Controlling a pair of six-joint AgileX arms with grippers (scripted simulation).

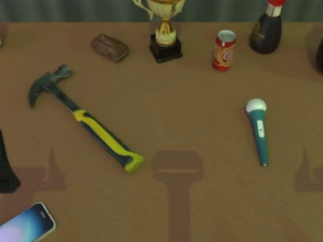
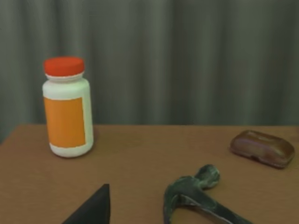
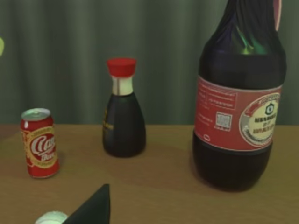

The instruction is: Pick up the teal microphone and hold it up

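The teal microphone (image 1: 259,130) lies flat on the right half of the table, its white head toward the back and its tapering handle toward the front. In the right wrist view only the white head (image 3: 51,218) peeks in, beside a dark tip of my right gripper (image 3: 96,207). My left gripper (image 2: 93,210) shows as a dark tip near the hammer's head (image 2: 189,193), far from the microphone. Only my left gripper appears in the top view, and nothing is held.
A yellow-and-dark hammer (image 1: 83,121) lies at the left. Along the back stand a brown block (image 1: 109,47), trophy (image 1: 165,35), red can (image 1: 224,50) and soy bottle (image 1: 266,30). A large dark bottle (image 3: 238,102), white pill bottle (image 2: 67,109), phone (image 1: 25,227) and my left gripper (image 1: 6,171) ring the edges.
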